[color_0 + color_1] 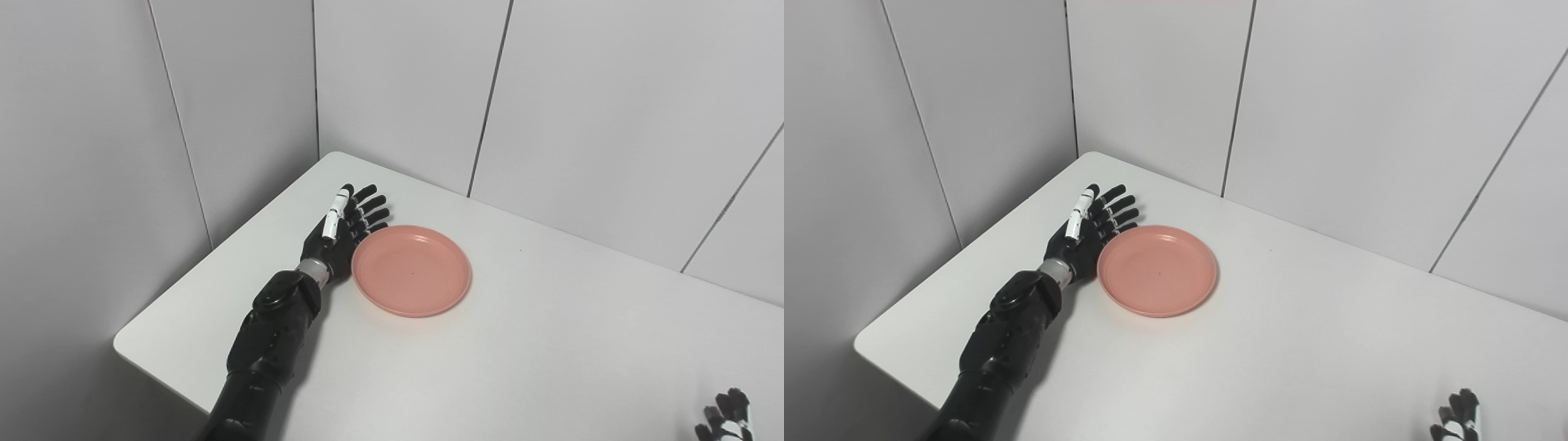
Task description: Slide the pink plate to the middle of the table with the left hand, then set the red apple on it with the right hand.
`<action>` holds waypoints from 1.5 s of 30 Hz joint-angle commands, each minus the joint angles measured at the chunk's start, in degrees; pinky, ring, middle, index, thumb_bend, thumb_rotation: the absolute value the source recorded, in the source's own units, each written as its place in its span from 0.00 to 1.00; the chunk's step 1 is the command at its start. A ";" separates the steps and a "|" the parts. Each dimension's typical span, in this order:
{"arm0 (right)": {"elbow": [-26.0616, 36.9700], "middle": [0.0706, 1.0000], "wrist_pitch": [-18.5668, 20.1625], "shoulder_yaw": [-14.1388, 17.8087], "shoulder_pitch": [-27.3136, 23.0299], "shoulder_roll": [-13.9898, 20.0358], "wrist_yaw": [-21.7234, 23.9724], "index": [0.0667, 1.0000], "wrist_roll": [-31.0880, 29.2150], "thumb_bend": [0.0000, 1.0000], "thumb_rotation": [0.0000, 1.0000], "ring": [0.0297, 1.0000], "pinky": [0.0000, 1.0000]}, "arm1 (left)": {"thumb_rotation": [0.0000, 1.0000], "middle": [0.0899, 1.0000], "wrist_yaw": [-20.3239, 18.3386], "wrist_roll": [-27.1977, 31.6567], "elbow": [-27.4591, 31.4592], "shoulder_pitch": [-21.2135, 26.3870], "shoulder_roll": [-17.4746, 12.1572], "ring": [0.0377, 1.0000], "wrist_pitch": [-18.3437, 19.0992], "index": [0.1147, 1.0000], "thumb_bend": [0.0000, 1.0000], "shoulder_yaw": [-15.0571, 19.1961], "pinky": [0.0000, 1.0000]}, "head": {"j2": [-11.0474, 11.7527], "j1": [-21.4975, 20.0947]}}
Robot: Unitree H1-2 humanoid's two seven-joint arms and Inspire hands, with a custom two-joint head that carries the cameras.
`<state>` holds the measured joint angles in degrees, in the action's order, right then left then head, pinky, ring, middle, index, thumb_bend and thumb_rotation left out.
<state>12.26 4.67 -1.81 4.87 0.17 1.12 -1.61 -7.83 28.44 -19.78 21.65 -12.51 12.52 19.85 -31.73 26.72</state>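
Left eye view: the robot's left hand (339,229) stands edge-on at the far left of the white table (551,343), fingers (366,206) straight and spread, gripping nothing, palm against the rim of the pink plate (411,270). The plate lies flat and empty, just beside the fingers on their inner side. A push with so little contact could, by this reading, let the plate turn or slip past the fingertips instead of travelling straight; pressing down on the rim could tip it. The right hand (726,419) barely shows at the bottom right corner, well apart from the plate; whether it is spread or closed cannot be told. No red apple is in sight.

Right eye view: the same left hand (1085,230) and plate (1157,270), the smooth, bare tabletop (1304,355) offering little friction, so an overshoot is possible. Pale panelled walls (1366,122) meet in a corner close behind the fingers, with open table on their outer side.
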 commanded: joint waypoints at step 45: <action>-2.85 0.97 -7.10 0.29 -1.67 -0.09 -0.01 0.97 0.27 0.06 1.00 0.97 1.00 | 1.00 0.84 -1.47 -1.36 1.53 0.12 5.35 0.84 -0.30 0.80 0.34 -5.38 0.84 | -2.94 -3.84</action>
<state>9.22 1.32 -1.69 4.48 0.19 1.09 -1.43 -9.72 27.63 -18.87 21.50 -7.64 10.66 15.23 -34.72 22.94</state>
